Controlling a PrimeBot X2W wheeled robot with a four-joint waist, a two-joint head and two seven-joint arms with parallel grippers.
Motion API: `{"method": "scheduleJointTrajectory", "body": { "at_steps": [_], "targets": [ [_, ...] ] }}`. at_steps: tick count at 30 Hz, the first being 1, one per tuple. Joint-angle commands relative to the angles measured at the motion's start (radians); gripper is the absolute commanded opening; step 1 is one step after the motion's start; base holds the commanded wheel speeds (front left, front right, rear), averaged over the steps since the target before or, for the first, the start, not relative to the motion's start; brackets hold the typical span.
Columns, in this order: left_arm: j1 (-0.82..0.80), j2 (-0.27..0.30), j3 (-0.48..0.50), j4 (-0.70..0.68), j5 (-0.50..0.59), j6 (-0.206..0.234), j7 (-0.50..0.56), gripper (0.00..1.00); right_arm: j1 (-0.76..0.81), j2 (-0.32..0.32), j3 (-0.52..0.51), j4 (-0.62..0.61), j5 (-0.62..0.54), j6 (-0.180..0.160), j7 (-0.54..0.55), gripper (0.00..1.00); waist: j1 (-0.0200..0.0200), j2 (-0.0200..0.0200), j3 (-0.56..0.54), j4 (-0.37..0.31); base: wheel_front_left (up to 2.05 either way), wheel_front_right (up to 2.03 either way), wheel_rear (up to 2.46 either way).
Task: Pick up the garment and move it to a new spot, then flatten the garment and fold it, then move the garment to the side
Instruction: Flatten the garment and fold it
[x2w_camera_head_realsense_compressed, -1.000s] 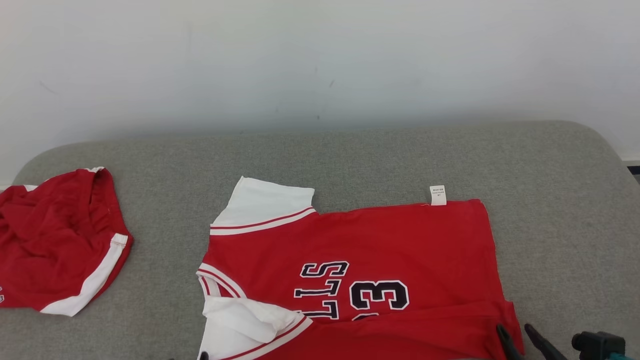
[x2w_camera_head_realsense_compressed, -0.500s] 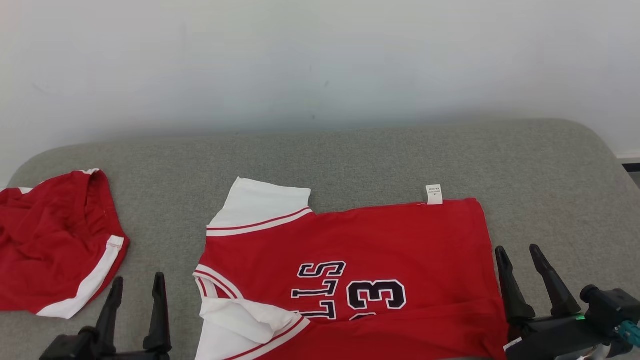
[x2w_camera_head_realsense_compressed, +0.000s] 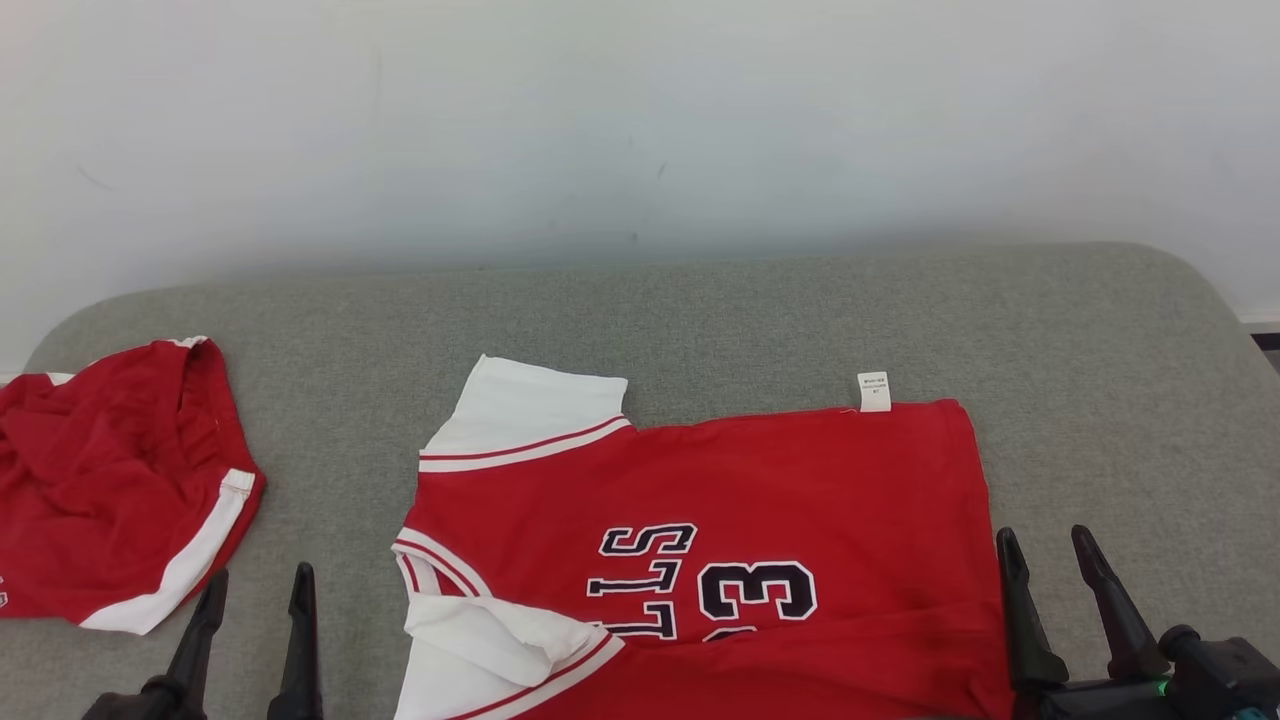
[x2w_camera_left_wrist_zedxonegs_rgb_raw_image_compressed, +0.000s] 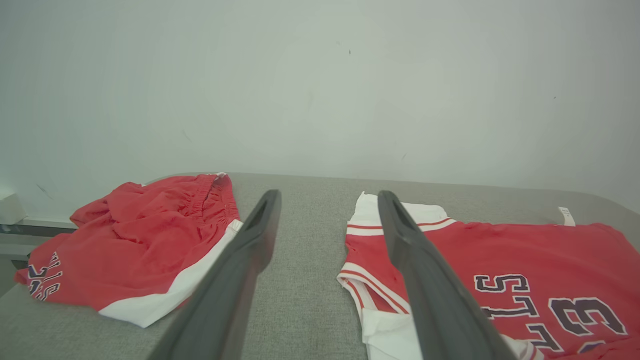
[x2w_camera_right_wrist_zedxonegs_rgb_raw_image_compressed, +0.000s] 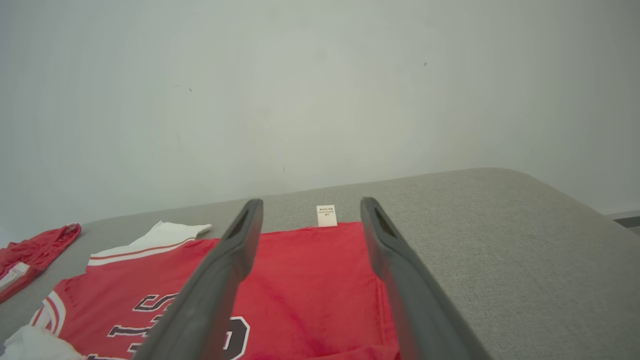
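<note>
Red jersey with white sleeves (x2w_camera_head_realsense_compressed: 720, 490) lay spread at centre of grey fabric-covered table (x2w_camera_head_realsense_compressed: 700, 310), near sleeve rumpled. Left gripper (x2w_camera_head_realsense_compressed: 260, 575) and right gripper (x2w_camera_head_realsense_compressed: 1042, 535) flanked it, fingers spread wide, holding nothing. Next fold probably needed sleeve smoothed first and both edges pinched level. One second earlier, right fingers sat lower at jersey's near corner; left barely showed.

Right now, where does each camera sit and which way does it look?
Head view: on the head, facing down at the jersey on the grey cushion; left gripper and right gripper low in the corners.
Left wrist view: along its own fingers, between shorts and jersey.
Right wrist view: along its own fingers, over the jersey toward its white tag.
Shared: all show jersey and wall.
</note>
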Motion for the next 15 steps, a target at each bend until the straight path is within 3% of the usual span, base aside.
{"method": "scheduleJointTrajectory", "body": {
  "at_steps": [1, 15],
  "targets": [
    [0.012, 0.002, 0.004, -0.002, 0.012, -0.005, 0.000, 1.00, 0.010, 0.004, -0.004, -0.004, -0.005, -0.002, 0.000, 1.00, 0.0000, 0.0000, 0.001, -0.001, 0.00, 0.00, 0.00],
    [0.029, -0.014, 0.027, 0.005, 0.026, -0.018, 0.000, 1.00, 0.010, -0.004, 0.000, 0.008, -0.011, -0.002, 0.000, 1.00, 0.0000, 0.0000, 0.001, 0.001, 0.00, 0.00, 0.00]
  ]
}}
